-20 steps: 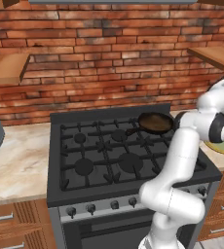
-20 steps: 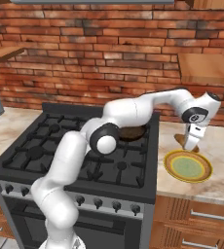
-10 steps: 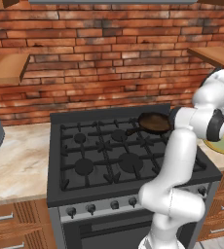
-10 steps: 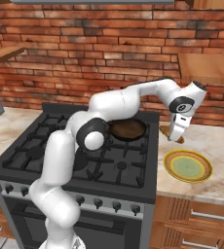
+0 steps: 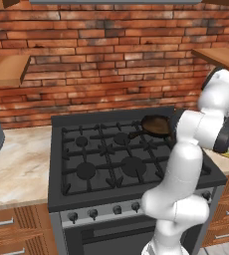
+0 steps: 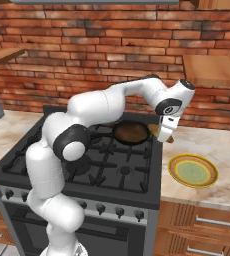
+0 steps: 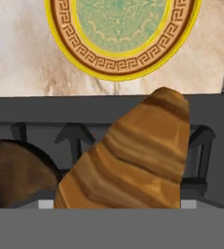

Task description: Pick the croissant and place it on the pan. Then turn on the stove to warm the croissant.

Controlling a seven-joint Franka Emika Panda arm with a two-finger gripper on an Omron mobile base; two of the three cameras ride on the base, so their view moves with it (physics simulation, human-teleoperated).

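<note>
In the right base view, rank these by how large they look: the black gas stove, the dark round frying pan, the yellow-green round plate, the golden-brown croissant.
1. Black gas stove, by far the largest.
2. Yellow-green round plate.
3. Dark round frying pan; the plate lies nearer the camera, so this order is unsure.
4. Golden-brown croissant, smallest, partly hidden behind the gripper holding it.

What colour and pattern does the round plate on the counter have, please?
The plate has a yellow rim, a brown key-pattern band and a pale green centre, clearest in the hand view.

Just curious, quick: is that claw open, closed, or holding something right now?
Gripper: closed on the croissant, carried over the stove's right edge beside the pan.
</note>
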